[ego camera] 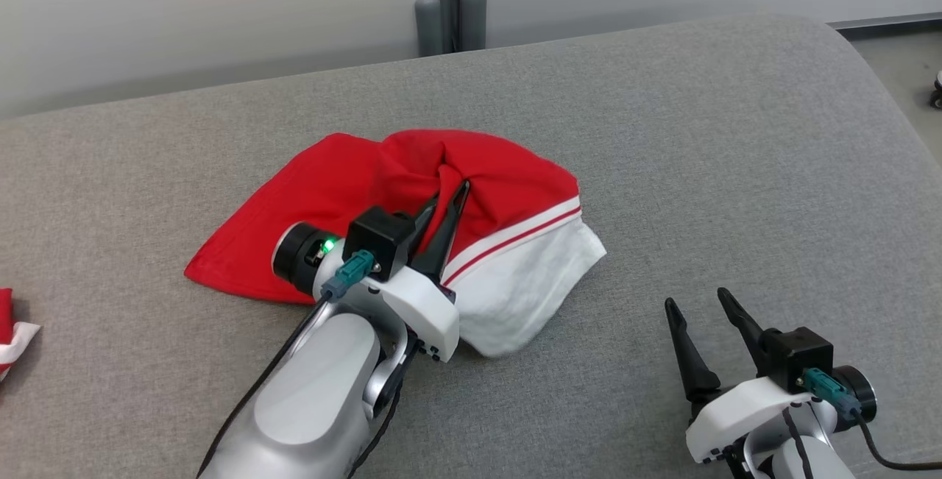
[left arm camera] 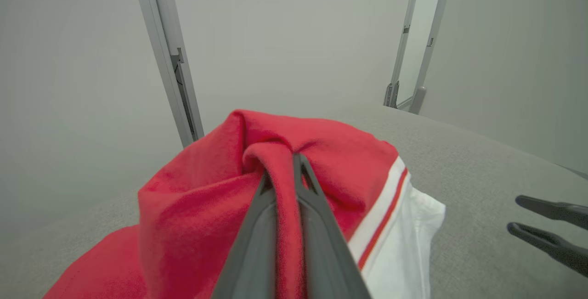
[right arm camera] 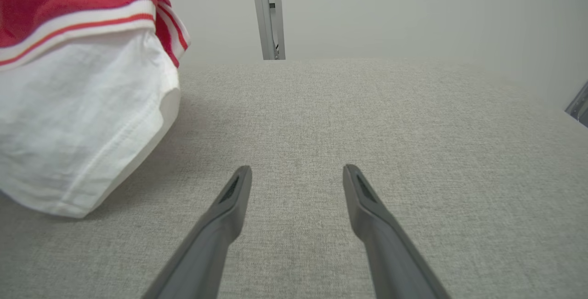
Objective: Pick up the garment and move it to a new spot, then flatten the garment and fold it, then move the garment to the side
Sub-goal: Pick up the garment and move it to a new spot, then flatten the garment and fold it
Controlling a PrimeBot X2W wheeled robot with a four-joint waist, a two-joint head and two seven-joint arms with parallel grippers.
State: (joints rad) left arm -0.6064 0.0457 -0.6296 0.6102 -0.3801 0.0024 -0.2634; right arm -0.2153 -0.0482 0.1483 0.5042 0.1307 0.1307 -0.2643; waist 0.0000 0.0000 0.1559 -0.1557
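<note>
Left tool (ego camera: 450, 193) pinching raised garment (ego camera: 515, 170) fold, forearm (ego camera: 316, 391) reaching forward, right tool (ego camera: 697, 299) spread, well apart

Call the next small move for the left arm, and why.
Probably open the left gripper and let the garment go. It is shut on a pinched ridge of the red garment, which lies bunched on the grey surface; the right gripper sits open to the side, clear of the cloth.

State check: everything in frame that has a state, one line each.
garment: bunched, not flattened or folded; a red fold is pinched up, the rest lies on the grey surface.
left gripper: jaws shut on the garment's red fold.
right gripper: jaws open, empty, clear of the garment.
red-and-white cloth: lying loose, cut off by the frame.
</note>
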